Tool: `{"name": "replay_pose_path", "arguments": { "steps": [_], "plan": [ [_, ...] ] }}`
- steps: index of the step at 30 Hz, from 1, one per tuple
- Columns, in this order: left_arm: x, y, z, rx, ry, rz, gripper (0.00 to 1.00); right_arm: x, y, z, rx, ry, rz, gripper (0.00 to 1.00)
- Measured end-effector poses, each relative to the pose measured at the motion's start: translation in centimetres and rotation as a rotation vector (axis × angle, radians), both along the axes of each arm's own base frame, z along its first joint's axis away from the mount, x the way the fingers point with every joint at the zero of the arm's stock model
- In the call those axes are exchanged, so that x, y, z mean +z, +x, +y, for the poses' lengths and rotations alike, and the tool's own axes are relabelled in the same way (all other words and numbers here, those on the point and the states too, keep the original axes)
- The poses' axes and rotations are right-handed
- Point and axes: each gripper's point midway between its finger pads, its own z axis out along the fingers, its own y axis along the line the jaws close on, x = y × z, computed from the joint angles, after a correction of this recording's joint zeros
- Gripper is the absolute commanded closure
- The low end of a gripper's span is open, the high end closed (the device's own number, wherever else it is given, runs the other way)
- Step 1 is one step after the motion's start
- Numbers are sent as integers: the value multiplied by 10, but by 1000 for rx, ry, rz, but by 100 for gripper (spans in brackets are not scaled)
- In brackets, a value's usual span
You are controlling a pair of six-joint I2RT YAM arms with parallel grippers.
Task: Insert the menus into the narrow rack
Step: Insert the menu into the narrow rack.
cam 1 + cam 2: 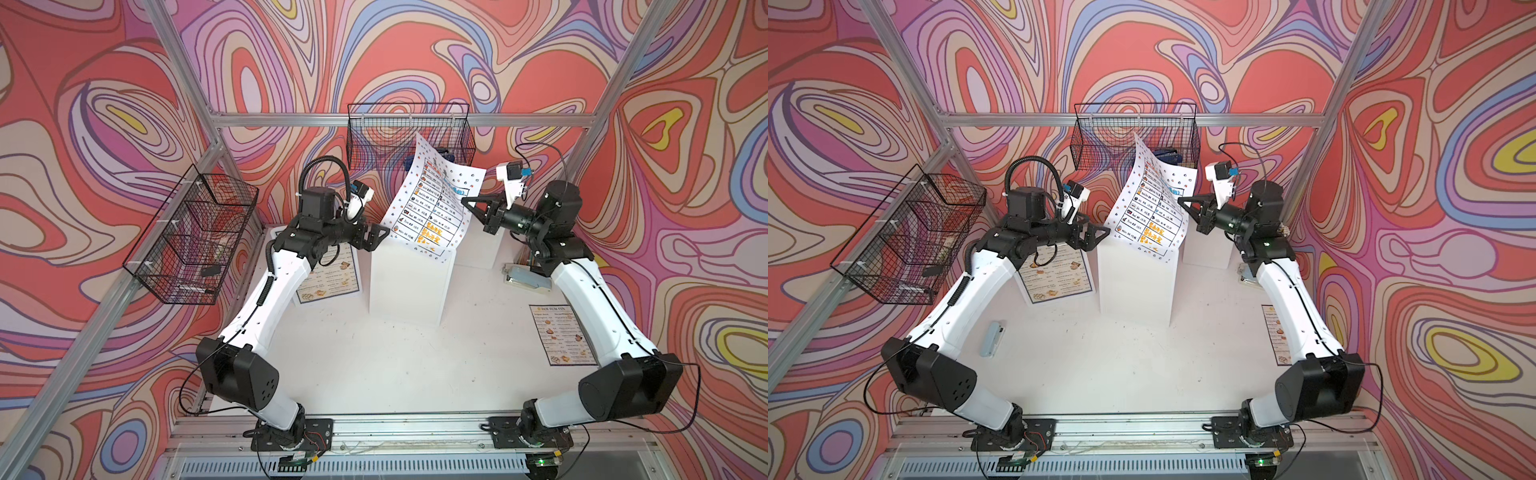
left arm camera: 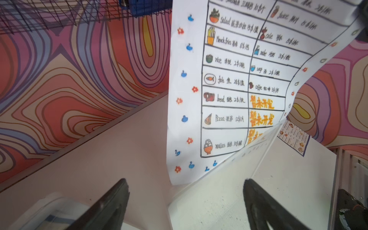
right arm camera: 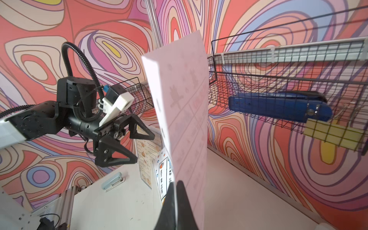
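Observation:
My right gripper [image 1: 464,202] [image 3: 175,184] is shut on the right edge of the white menu [image 1: 432,199] [image 2: 225,79]. The sheet stands upright and curved, and its top corner reaches the narrow black wire rack [image 1: 374,137] [image 3: 258,65] on the back wall. My left gripper [image 1: 380,237] [image 2: 185,181] is open just short of the sheet's lower left corner, with nothing between its fingers. One dark-blue-bordered menu [image 1: 332,274] lies under my left arm. Another dark-blue-bordered menu [image 1: 561,334] lies at the table's right side.
A tall white block [image 1: 407,282] stands under the held sheet, with a smaller one [image 1: 478,249] behind it. The back rack holds a blue stapler [image 3: 278,107] and a yellow pad [image 3: 334,135]. A divided wire rack [image 1: 191,237] hangs on the left wall. Pale staplers [image 1: 528,278] [image 1: 992,336] lie on the table.

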Motion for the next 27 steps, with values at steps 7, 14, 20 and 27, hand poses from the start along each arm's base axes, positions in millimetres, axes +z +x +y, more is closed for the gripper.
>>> {"name": "replay_pose_path", "arguments": {
  "steps": [7, 14, 20, 27],
  "plan": [
    [8, -1, -4, -36, -50, -3, 25, -9, -4, 6, 63, -22, 30, 100],
    [-5, 9, -10, -76, -72, 36, 43, -10, -8, 7, 76, -26, 32, 100],
    [-22, 30, -14, -74, -66, 74, 51, -7, -11, 7, 86, -21, 23, 100],
    [-23, 33, -16, -100, -82, 86, 78, -7, -13, 8, 93, -17, 16, 100]
  ]
}}
